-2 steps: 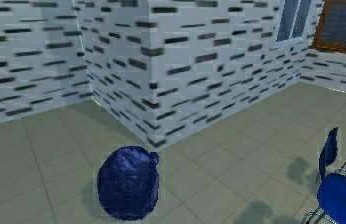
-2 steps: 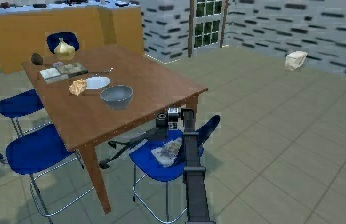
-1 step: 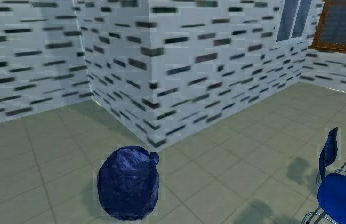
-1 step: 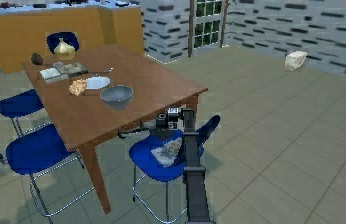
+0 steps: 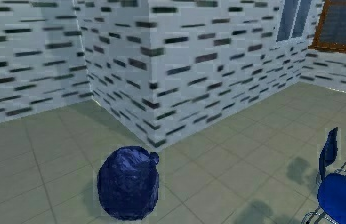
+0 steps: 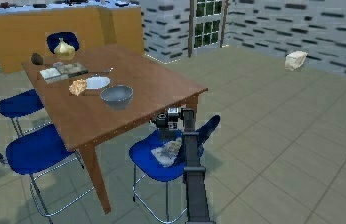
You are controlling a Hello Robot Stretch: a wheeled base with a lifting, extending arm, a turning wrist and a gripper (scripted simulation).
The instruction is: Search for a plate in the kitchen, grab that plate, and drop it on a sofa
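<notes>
Wooden table (image 6: 151, 92) bears pale flat plate (image 6: 98, 83) beside grey bowl (image 6: 116, 96); pincer (image 6: 163, 122) at table edge, cannot tell if holding anything

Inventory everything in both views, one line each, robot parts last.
Wooden rectangular table: one, brown, arm side view's left.
Padded chairs: at least four, blue, around table.
Round bowl: one, grey-blue, on table.
Flat plate: one, white, behind bowl.
Rounded sack: one, dark blue, forward view's floor.
Crumpled bag: one, whitish, floor by far wall.
Square arm bar: one, dark, over a chair.
Gripper: one, dark, by table's edge; load cannot be told.
</notes>
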